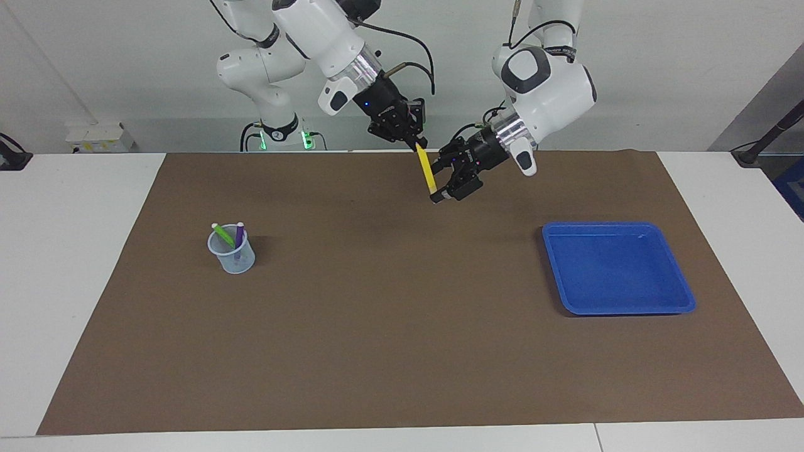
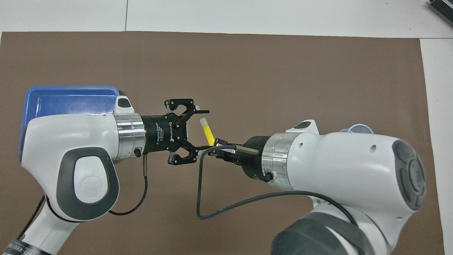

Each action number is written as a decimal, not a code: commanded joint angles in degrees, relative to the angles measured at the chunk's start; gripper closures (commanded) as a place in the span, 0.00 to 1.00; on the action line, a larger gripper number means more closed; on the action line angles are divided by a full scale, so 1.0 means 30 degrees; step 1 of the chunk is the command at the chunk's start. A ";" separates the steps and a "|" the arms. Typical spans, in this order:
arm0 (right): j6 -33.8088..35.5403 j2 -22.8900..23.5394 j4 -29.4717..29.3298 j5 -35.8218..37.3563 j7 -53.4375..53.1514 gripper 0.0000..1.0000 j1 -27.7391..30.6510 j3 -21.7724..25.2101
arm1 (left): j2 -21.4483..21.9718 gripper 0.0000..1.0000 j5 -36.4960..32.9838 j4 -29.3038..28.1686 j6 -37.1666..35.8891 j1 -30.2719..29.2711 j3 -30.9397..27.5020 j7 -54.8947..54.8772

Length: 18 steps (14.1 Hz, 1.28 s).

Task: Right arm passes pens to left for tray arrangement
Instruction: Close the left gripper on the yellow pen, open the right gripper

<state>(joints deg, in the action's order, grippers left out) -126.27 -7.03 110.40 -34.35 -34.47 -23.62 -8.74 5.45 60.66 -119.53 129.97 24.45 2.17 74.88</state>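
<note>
Pens number three: right gripper (image 1: 417, 146) clamps the yellow pen (image 1: 428, 172), left gripper (image 1: 445, 179) fingers spread around it; green pen (image 1: 222, 233) and purple pen (image 1: 239, 236) share one cup (image 1: 232, 257); one blue tray (image 1: 684, 300).

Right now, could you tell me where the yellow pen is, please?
The yellow pen hangs in the air from the right hand mid-table, its lower end between the left hand's open fingers.
</note>
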 commanded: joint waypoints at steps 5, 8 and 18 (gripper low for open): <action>-0.0537 -0.0412 0.0494 -0.0180 -0.0082 1.00 -0.0036 -0.0017 | 0.0175 0.18 -0.0649 0.0206 -0.1017 -0.0329 0.0010 -0.0177; -0.0566 -0.0412 0.0494 -0.0150 -0.0082 1.00 -0.0036 -0.0017 | 0.0204 0.34 -0.0620 0.0177 -0.1076 -0.0329 0.0039 -0.0001; -0.0566 -0.0412 0.0494 -0.0121 -0.0053 1.00 -0.0007 -0.0017 | 0.0468 0.61 -0.0561 0.0206 -0.1574 -0.0387 0.0039 0.1523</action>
<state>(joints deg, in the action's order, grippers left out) -126.56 -7.03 110.46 -34.36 -34.47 -23.65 -8.74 5.84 59.50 -118.81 126.79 23.94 2.20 77.82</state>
